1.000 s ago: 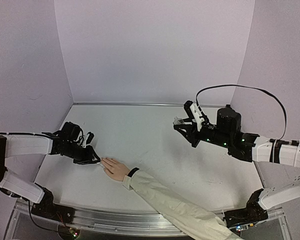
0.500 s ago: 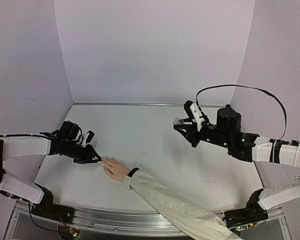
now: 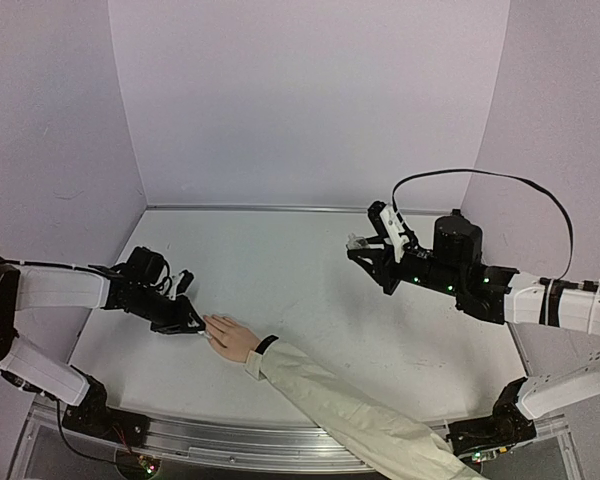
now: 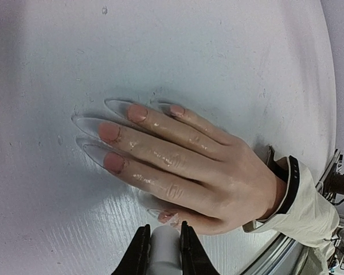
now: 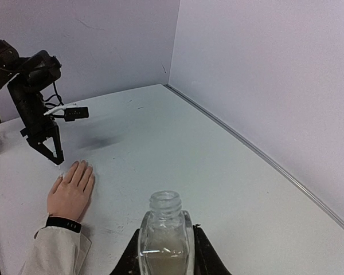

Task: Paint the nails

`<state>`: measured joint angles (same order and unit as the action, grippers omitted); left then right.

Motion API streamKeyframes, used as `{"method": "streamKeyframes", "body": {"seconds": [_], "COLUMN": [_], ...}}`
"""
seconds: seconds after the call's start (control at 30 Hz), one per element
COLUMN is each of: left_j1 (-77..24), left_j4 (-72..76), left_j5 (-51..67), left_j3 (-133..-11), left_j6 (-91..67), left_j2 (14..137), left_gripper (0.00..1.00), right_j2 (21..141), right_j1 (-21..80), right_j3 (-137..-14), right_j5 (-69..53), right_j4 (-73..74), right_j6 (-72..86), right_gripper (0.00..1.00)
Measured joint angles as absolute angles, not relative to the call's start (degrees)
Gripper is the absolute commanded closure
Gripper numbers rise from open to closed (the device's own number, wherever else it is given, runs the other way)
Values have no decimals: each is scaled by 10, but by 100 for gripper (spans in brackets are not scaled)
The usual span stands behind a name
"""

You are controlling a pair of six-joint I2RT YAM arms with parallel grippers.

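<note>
A light-skinned hand [image 3: 232,340] with a black wristband and cream sleeve lies flat on the table. In the left wrist view its nails [image 4: 110,132] are pinkish with long clear tips. My left gripper [image 4: 162,230] is shut on a pale grey cylindrical brush cap [image 4: 163,252], whose tip meets the thumb nail [image 4: 166,216]. In the top view the left gripper [image 3: 185,322] sits just left of the fingertips. My right gripper [image 5: 163,246] is shut on an open clear glass polish bottle [image 5: 163,226], held upright above the table at the right [image 3: 365,250].
The white table [image 3: 280,260] is bounded by lilac walls at the back and both sides. The sleeve [image 3: 350,410] runs from the hand to the near edge. A black cable [image 3: 480,175] loops above the right arm.
My left gripper has shifted slightly toward the near edge, staying at the hand's fingertips. The right arm and the bottle have not moved.
</note>
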<state>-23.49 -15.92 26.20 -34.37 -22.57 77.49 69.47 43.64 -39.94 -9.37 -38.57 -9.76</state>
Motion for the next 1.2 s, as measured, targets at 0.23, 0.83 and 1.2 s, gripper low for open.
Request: {"method": "streamKeyframes", "body": {"seconds": [0.23,0.83,1.2], "left_j1": [-236,-236,-236], "left_j4": [-159,-154,-159], "left_j5": [264,242,216], "left_j3": [-347,-363,-363], "left_j6": [-225,-224,-224], "left_j2": [798,806,797], "left_gripper": [100,100,100], "right_j2": [695,695,695], "right_j1": [436,436,436], "right_j3": [-399,-399,-399], "right_j5": [-92,-90,-90], "right_j4": [-386,-386,-386], "right_j6": [-98,-98,-98], "right_gripper": [100,100,100]}}
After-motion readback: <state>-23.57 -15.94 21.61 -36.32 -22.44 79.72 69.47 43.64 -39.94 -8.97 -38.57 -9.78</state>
